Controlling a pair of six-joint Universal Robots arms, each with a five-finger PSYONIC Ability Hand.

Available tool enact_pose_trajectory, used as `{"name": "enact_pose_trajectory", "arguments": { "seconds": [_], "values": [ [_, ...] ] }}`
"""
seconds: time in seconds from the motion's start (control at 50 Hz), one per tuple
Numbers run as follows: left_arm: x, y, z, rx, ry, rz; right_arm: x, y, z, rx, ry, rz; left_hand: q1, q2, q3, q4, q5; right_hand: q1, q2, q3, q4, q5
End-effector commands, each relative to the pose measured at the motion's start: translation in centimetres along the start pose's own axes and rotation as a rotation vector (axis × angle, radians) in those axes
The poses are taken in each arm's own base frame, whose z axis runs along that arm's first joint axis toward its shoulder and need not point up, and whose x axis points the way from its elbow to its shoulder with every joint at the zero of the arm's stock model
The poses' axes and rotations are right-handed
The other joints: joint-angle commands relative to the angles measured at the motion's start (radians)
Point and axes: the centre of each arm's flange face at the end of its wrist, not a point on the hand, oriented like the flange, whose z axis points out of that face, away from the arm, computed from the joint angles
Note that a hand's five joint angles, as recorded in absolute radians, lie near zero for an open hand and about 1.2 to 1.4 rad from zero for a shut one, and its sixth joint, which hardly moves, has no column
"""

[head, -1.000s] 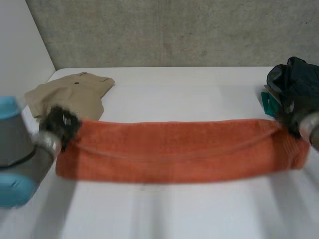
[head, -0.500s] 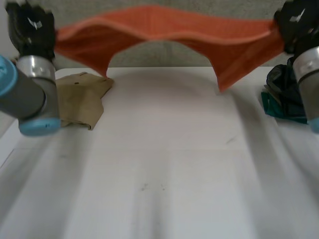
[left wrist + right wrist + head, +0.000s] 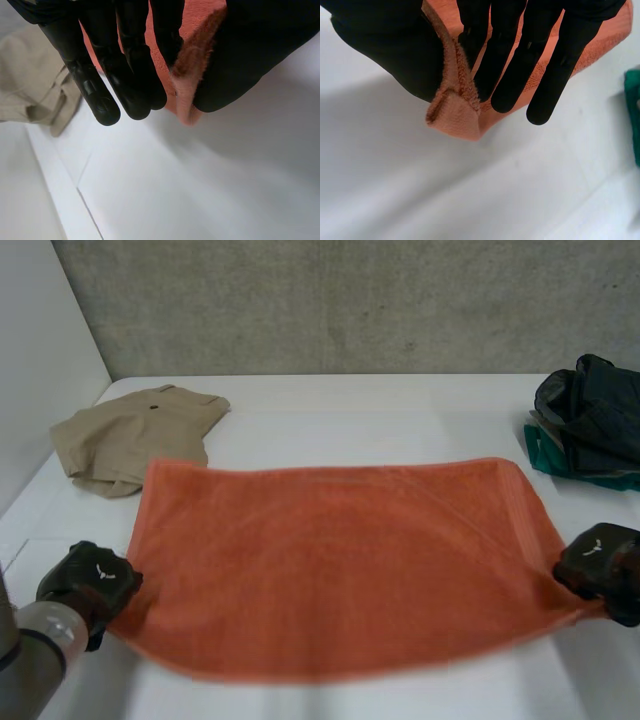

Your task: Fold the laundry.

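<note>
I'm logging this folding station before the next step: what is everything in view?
orange terry towel: one, orange, spread flat mid-table
beige cloth garment: one, beige, crumpled, far left of table
dark navy garment: one, navy, bunched at far right
teal cloth: one, teal, peeking from under the dark navy garment
white table: one, white, under everything
grey concrete wall: one, grey, behind table
left hand: one, black, pinching towel's near left corner
right hand: one, black, pinching towel's near right corner

left hand (image 3: 88, 580): low, fingers pinched | right hand (image 3: 598, 565): low, fingers pinched
</note>
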Motion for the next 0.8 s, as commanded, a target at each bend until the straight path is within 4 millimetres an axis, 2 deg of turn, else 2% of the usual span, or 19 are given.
{"name": "enact_pose_trajectory", "arguments": {
  "seconds": [0.02, 0.06, 0.18, 0.32, 0.42, 0.52, 0.58, 0.6, 0.62, 0.64, 0.66, 0.8],
  "values": [
    [-2.5, -1.5, 1.8, 0.094, -0.106, -0.005, 2.0, 0.2, 2.1, 0.045, 0.154, -0.004, 0.263, 0.193, 0.198, 0.191, 0.23, 0.267, 0.216, 0.196, 0.191, 0.212],
    [-2.6, -1.6, 3.0, 0.094, -0.113, -0.012, 2.2, 0.0, 3.1, 0.065, 0.174, 0.013, 0.263, 0.193, 0.198, 0.191, 0.23, 0.267, 0.216, 0.196, 0.191, 0.212],
    [-3.9, -3.7, 7.2, 0.17, -0.213, -0.046, 2.6, -3.5, 6.3, 0.225, 0.293, -0.014, 0.263, 0.193, 0.198, 0.191, 0.23, 0.267, 0.216, 0.196, 0.191, 0.212],
    [-5.5, -5.8, 13.5, 0.209, -0.402, -0.177, 5.1, -6.4, 11.5, 0.378, 0.529, -0.065, 0.263, 0.193, 0.198, 0.191, 0.23, 0.267, 0.216, 0.196, 0.191, 0.212],
    [-4.8, -7.2, 16.1, 0.227, -0.434, -0.18, 5.6, -7.7, 14.5, 0.408, 0.596, -0.081, 0.263, 0.193, 0.198, 0.191, 0.23, 0.267, 0.216, 0.196, 0.191, 0.212],
    [-5.4, -8.6, 18.8, 0.273, -0.486, -0.193, 6.7, -8.1, 17.8, 0.415, 0.637, -0.077, 0.263, 0.193, 0.198, 0.191, 0.23, 0.267, 0.216, 0.196, 0.191, 0.212],
    [-5.5, -9.0, 19.3, 0.288, -0.497, -0.196, 6.5, -8.4, 18.5, 0.428, 0.645, -0.082, 0.263, 0.193, 0.198, 0.191, 0.23, 0.267, 0.216, 0.196, 0.191, 0.212],
    [-5.0, -9.2, 19.5, 0.296, -0.487, -0.191, 6.3, -8.8, 18.6, 0.441, 0.654, -0.083, 0.263, 0.193, 0.198, 0.191, 0.23, -0.29, -0.341, -0.361, -0.366, -0.345],
    [-4.6, -9.4, 19.4, 0.305, -0.476, -0.188, 6.1, -9.0, 18.6, 0.445, 0.657, -0.084, 0.156, 0.086, 0.091, 0.084, 0.123, -0.621, -0.672, -0.692, -0.697, -0.677],
    [-4.2, -9.6, 19.3, 0.316, -0.468, -0.184, 6.0, -9.2, 18.5, 0.447, 0.662, -0.083, -0.287, -0.357, -0.352, -0.359, -0.32, -0.954, -1.006, -1.025, -1.031, -1.01],
    [-3.4, -10.2, 19.0, 0.331, -0.454, -0.171, 5.7, -9.5, 18.3, 0.448, 0.675, -0.08, -0.959, -1.028, -1.024, -1.03, -0.992, -0.954, -1.006, -1.025, -1.031, -1.01],
    [-2.8, -12.0, 17.7, 0.389, -0.456, -0.164, 6.2, -10.5, 15.1, 0.507, 0.68, 0.034, -0.959, -1.028, -1.024, -1.03, -0.992, -0.954, -1.006, -1.025, -1.031, -1.01]
  ]
}}
